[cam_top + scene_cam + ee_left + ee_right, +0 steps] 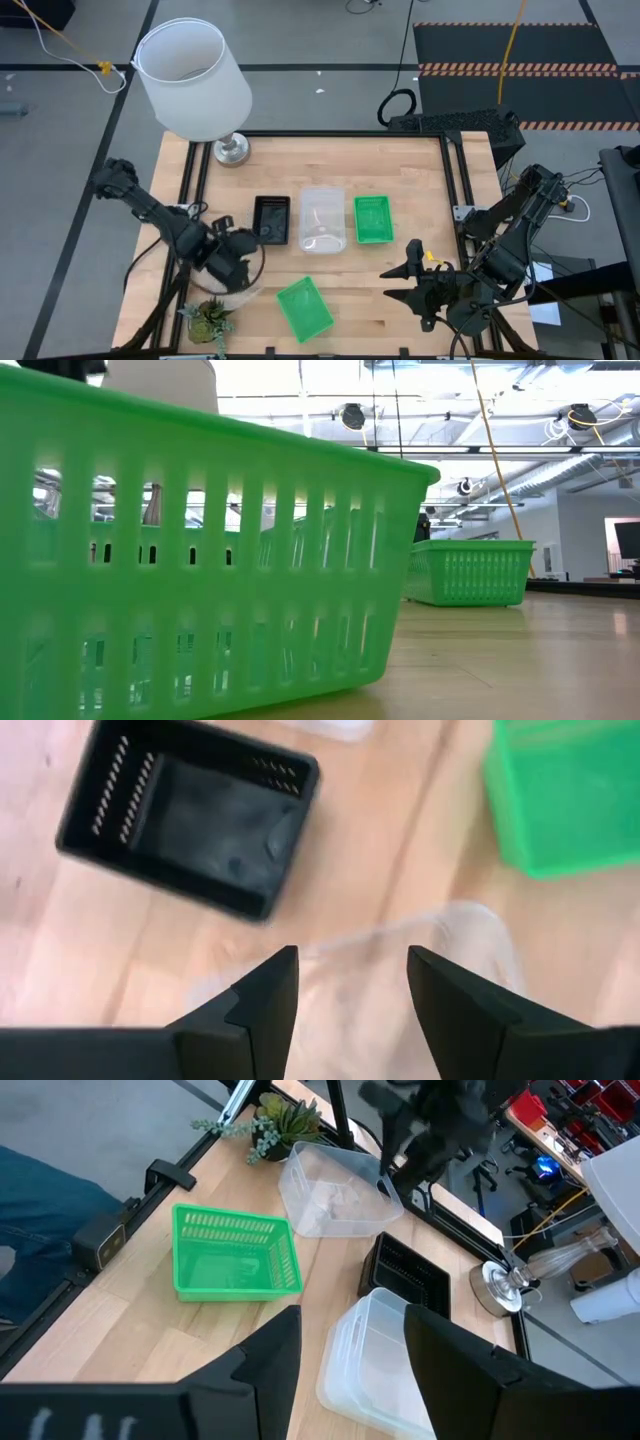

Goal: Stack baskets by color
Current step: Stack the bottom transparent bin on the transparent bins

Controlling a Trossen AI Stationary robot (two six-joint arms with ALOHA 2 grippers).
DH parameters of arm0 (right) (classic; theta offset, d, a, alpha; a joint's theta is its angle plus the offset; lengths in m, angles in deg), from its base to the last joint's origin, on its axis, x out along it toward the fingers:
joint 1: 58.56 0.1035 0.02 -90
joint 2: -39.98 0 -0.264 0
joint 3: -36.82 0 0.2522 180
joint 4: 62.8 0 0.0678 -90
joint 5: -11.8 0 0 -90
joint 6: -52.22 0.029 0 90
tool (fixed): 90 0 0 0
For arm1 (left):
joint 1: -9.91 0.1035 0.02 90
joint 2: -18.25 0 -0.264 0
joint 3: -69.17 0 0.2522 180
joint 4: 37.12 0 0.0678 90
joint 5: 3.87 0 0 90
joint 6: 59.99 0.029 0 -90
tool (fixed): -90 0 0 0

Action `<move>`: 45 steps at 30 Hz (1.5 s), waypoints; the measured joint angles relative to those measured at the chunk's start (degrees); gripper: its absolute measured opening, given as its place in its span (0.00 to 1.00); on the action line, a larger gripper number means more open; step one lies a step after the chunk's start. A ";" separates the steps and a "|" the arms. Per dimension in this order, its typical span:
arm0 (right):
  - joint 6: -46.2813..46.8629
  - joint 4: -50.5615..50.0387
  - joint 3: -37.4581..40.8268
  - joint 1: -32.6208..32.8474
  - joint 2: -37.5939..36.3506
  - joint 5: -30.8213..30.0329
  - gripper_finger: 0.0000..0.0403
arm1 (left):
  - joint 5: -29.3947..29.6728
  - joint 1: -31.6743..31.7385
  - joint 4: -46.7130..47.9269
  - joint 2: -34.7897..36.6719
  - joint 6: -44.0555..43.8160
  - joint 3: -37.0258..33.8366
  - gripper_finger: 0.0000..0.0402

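Mid-tabletop, black basket (271,219), clear stack (322,219) and green basket stand in a row. My left hand (237,262), open, hovers over a clear basket (232,287) at seven o'clock; a green basket (304,307) waits at six. Right hand (408,282) idles open.

My left gripper (238,268) (fingers apart) hangs near the table's left front; my right gripper (405,281), open, front right.

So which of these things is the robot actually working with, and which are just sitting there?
For the job: black basket, middle clear baskets, loose clear basket, far green basket, near green basket.
Lying about: white lamp, small plant.
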 joint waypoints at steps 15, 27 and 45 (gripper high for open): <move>-0.92 -0.02 0.00 0.00 0.00 0.00 0.42 | -1.62 -10.18 6.08 -23.47 -13.44 16.52 0.48; -3.50 0.01 0.00 -0.13 0.00 -0.02 0.42 | -1.90 -11.41 5.46 -27.77 -20.63 16.37 0.48; -2.84 0.38 0.00 -0.15 0.00 -0.02 0.42 | -1.97 -11.41 -1.77 -27.75 -20.70 12.85 0.14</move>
